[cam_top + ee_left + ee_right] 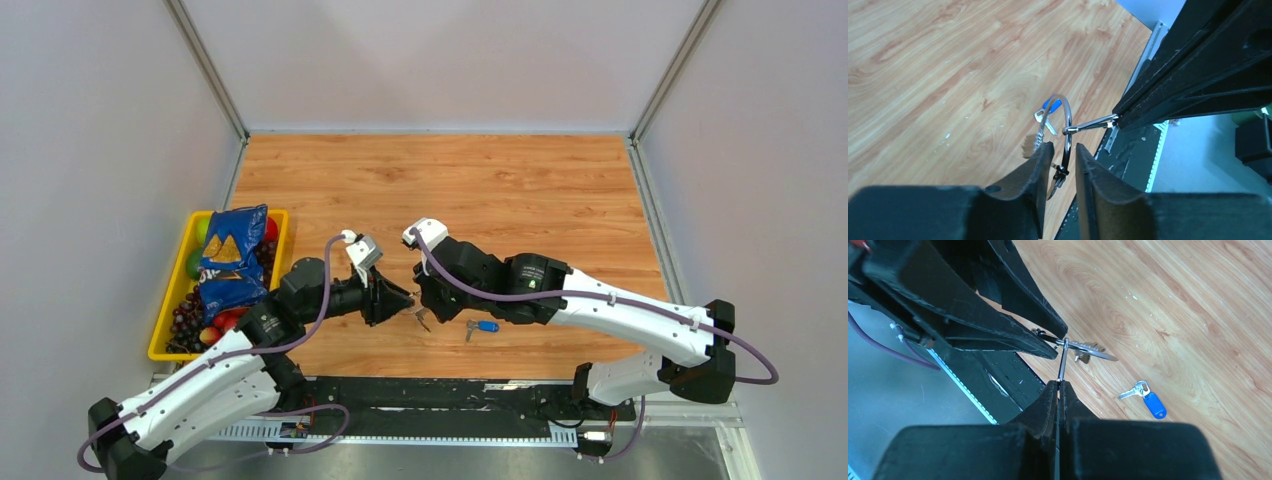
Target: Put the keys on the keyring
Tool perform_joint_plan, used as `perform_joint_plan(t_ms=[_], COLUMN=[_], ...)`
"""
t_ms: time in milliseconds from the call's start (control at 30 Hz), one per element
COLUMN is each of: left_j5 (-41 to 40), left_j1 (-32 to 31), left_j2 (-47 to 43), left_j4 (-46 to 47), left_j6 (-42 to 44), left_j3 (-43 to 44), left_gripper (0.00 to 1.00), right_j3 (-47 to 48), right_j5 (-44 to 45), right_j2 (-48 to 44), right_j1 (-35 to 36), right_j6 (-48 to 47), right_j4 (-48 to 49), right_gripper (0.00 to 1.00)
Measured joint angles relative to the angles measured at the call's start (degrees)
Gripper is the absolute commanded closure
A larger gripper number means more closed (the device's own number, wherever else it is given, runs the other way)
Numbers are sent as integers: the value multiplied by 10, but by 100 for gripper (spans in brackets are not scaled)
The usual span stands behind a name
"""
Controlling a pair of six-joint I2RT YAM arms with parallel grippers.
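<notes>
Between the two arms, aloft over the table (450, 190), the keyring (1069, 114) stands edge-on at 12 o'clock from the left gripper (1064, 146). The fingers flank the wire narrowly; whether they pinch it I cannot tell. From 3 o'clock, the right gripper (1060, 385), clamped on a thin silver piece (1093, 123), aims its long axis at the ring. A blue-headed key (1153, 404) lies nearer the right arm.

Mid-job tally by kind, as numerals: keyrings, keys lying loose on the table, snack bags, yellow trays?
keyring: 1
blue-tagged key loose on the table: 1
blue snack bag: 1
yellow tray: 1
keys at the ring: partly hidden, not countable
Total counted: 4
</notes>
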Motion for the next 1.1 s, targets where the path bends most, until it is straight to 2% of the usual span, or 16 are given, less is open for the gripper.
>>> perform_joint_plan(t_ms=[100, 167, 433, 667, 833, 900, 1000, 1067, 1100], left_j5=[5, 10, -1, -11, -9, -8, -7, -7, -7], left_j1=[-5, -9, -21, -28, -28, -29, -31, -31, -31], left_j2=[10, 13, -8, -94, -124, -131, -151, -162, -164], left_j4=[1, 3, 5, 33, 59, 73, 93, 101, 102], left_j6=[3, 4, 9, 10, 11, 11, 10, 10, 9], left_j3=[0, 0, -1, -37, -52, -62, -82, -89, -90], left_gripper=[95, 99, 100, 100, 100, 97, 87, 78, 69], right_j3=[6, 10, 15, 10, -4, -8, -11, -11, -11], right_j5=[0, 3, 29, 53, 59, 59, 56, 55, 53], right_j2=[0, 0, -5, -30, -51, -56, -62, -64, -65], right_j1=[0, 0, 0, 0, 0, 0, 0, 0, 0], right_j6=[0, 0, 0, 3, 12, 16, 20, 22, 22], right_j4=[0, -1, -2, 2, 7, 11, 15, 16, 17], right_gripper=[100, 100, 100, 100, 100, 100, 100, 100, 100])
